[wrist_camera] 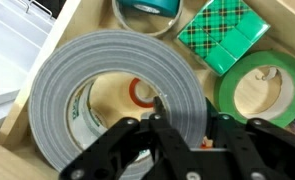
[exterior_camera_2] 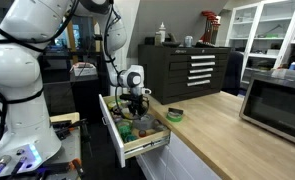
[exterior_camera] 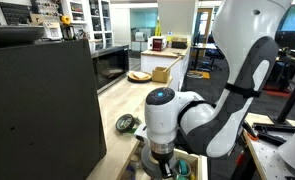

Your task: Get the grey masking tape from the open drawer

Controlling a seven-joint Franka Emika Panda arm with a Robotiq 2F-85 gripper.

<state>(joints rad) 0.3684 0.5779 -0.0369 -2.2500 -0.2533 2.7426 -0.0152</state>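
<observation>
In the wrist view the grey masking tape (wrist_camera: 97,60) is held by my gripper, raised off the floor of the open drawer (wrist_camera: 65,25), a thick light-grey ring with a hollow centre. My gripper (wrist_camera: 190,118) straddles the ring's right wall, with one finger inside the hollow and the other outside. The fingers are closed against the wall. In both exterior views the gripper (exterior_camera: 162,158) (exterior_camera_2: 137,108) reaches down into the pale wood drawer (exterior_camera_2: 137,150). The arm only partly hides the grey tape there.
In the drawer, a green roll (wrist_camera: 262,85), a teal roll (wrist_camera: 147,8) and green plaid tape boxes (wrist_camera: 222,35) lie close to the grey ring. A dark roll with a green rim (exterior_camera_2: 174,115) sits on the wooden counter. A microwave (exterior_camera_2: 277,95) stands further along.
</observation>
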